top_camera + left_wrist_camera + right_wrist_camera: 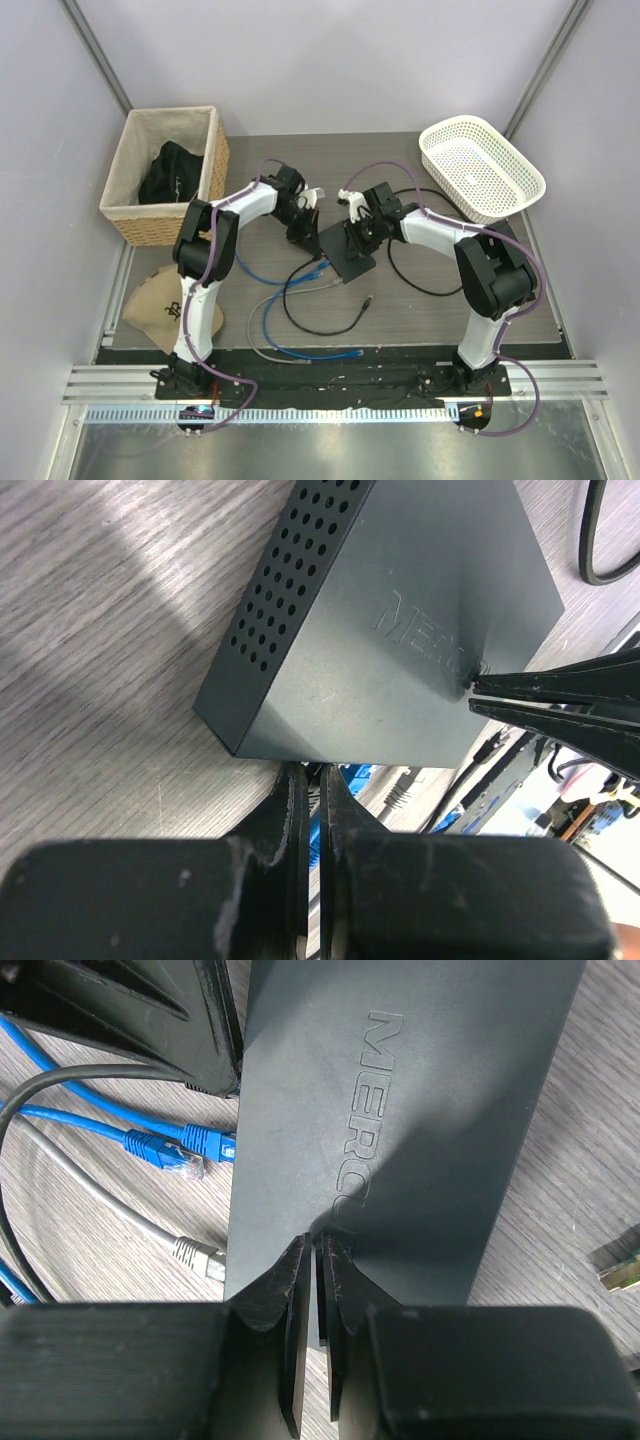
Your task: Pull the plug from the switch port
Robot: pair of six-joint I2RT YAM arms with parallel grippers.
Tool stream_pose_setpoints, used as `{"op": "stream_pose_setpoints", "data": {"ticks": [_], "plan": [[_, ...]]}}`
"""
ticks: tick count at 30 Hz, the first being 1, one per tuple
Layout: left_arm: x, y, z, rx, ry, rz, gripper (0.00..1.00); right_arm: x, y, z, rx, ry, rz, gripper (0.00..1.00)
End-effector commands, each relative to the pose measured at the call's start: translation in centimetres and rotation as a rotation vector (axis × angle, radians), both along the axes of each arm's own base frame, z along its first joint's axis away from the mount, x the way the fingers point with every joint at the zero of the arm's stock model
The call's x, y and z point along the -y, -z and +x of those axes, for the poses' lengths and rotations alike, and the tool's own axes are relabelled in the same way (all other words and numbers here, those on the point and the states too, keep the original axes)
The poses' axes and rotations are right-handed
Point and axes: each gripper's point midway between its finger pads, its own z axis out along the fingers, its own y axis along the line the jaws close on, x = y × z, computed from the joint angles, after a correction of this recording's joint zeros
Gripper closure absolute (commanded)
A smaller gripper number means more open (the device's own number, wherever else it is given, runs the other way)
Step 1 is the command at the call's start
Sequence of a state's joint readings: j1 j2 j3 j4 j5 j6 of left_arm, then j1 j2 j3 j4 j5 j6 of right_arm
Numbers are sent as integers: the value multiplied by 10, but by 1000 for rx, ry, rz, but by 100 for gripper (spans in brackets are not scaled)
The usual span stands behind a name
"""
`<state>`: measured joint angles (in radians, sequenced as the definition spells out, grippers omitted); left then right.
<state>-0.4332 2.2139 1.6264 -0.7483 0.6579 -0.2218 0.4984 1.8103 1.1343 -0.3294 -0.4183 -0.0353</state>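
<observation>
Though under R jaws, switch (420, 1110) ungripped

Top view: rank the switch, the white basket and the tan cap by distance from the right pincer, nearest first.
1. switch, centre, right under the right pincer.
2. white basket, back right.
3. tan cap, front left.

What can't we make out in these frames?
No view shows the port row of the switch: wrist views give only its top and vented side, and the arms crowd the top view.
Right wrist: the switch edge hides whether the blue plug is seated.
Left wrist: the left gripper hides any hold behind its own fingers.
Right wrist: the right gripper covers the end of the lettering.
</observation>
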Motion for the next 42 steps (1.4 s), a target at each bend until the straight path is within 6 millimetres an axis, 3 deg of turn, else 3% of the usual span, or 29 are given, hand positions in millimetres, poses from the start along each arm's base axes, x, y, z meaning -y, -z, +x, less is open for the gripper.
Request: {"op": "stream_pose_setpoints", "data": {"ticks": [1, 6, 8, 12, 16, 20, 22, 23, 27, 30, 34, 38, 42], "plan": [[-34, 63, -25, -39, 53, 245, 100, 10, 29, -14, -26, -14, -91, 84], [-42, 73, -54, -100, 70, 250, 100, 9, 30, -14, -25, -18, -91, 84], [-45, 73, -55, -107, 81, 263, 100, 9, 30, -14, -23, -19, -91, 84], [-42, 66, -34, -61, 102, 275, 100, 8, 31, -15, -24, -24, -91, 84], [-40, 48, 9, 68, 162, 305, 100, 8, 31, -14, -23, -22, -92, 84], [-46, 45, 21, 74, 152, 320, 100, 9, 32, -15, -24, -26, -94, 84], [-46, 47, 13, 48, 154, 300, 100, 8, 32, -15, -22, -25, -93, 84], [-51, 56, -5, -11, 142, 303, 100, 8, 31, -14, -17, -26, -91, 84], [-46, 51, -31, -73, 62, 232, 100, 7, 32, -14, -18, -28, -89, 84], [-53, 48, -24, -31, 17, 237, 100, 7, 34, -14, -22, -26, -93, 84], [-67, 28, -1, 23, -43, 219, 84, 6, 35, -14, -24, -32, -96, 84], [-52, 7, 9, 11, -57, 45, 66, 5, 35, -13, -17, -35, -98, 84], [-40, 7, 10, -19, -65, -23, 60, 4, 33, -14, -8, -41, -107, 84]]}}
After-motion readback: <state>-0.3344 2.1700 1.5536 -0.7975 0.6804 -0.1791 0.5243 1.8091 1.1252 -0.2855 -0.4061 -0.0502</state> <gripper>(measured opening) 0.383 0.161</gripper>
